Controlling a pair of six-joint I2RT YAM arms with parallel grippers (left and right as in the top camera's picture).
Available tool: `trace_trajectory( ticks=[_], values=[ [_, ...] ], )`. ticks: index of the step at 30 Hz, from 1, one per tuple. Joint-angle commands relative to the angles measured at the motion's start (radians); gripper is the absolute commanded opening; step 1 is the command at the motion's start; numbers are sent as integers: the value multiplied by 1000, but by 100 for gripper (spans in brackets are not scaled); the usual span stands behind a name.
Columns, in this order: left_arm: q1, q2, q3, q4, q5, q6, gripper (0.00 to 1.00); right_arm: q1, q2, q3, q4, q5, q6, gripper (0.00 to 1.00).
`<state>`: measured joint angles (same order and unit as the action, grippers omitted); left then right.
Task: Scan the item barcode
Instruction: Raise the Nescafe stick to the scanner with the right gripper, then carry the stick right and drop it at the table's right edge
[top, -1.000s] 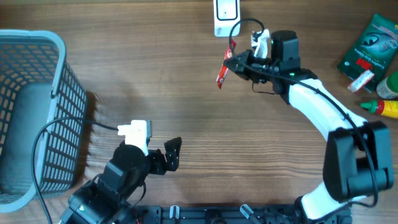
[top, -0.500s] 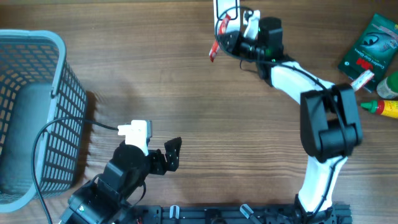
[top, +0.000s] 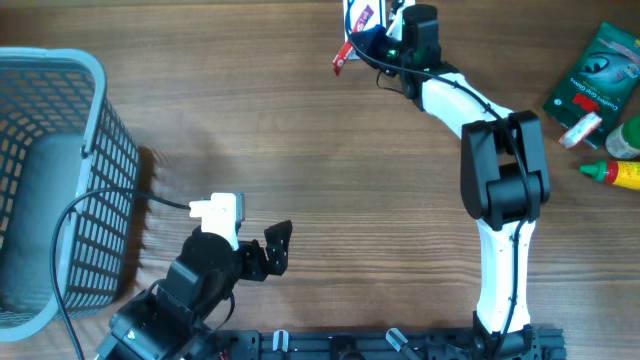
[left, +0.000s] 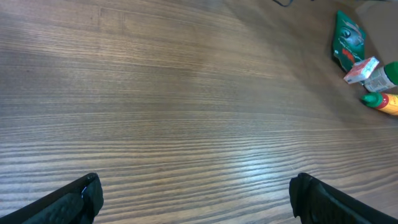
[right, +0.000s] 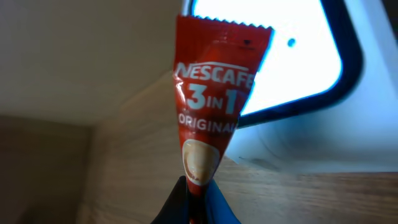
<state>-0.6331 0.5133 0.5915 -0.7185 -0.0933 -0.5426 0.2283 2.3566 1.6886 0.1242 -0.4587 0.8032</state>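
Note:
A red Nescafe 3 in 1 sachet (right: 211, 106) stands pinched at its lower end in my shut right gripper (right: 198, 202). Its upper part lies in front of the white scanner (right: 292, 62), whose window glows bright. From overhead, the sachet (top: 343, 57) hangs at the scanner (top: 358, 12) on the table's far edge, with the right gripper (top: 372, 45) beside it. No barcode shows on the visible face. My left gripper (top: 272, 245) rests near the front edge, wide open. In the left wrist view the left gripper (left: 196, 199) has only bare wood between its fingers (left: 81, 196).
A blue-grey wire basket (top: 60, 180) stands at the left edge. At the far right lie a green packet (top: 595, 70), a small white and red pack (top: 580, 130) and a yellow bottle with a green cap (top: 625, 172).
My right arm has carried the sachet down and toward the far edge, to the scanner. The left arm has not moved.

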Motion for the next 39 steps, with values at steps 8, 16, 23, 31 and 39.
trace_trajectory(
  ticks=[8,16,23,31,39],
  values=[
    [-2,-3,14,2,-13,15,100,-135,-332,112,-679,370,-354,5],
    [-2,-3,14,2,-13,15,100,-439,-356,60,-871,802,-374,5],
    [-2,-3,14,2,-13,15,100,-609,-172,48,-880,744,-468,15],
    [-2,-3,14,2,-13,15,100,-580,-423,235,-1063,551,-396,100],
    [-2,-3,14,2,-13,15,100,-554,-920,245,-1177,101,-512,100]
  ],
)
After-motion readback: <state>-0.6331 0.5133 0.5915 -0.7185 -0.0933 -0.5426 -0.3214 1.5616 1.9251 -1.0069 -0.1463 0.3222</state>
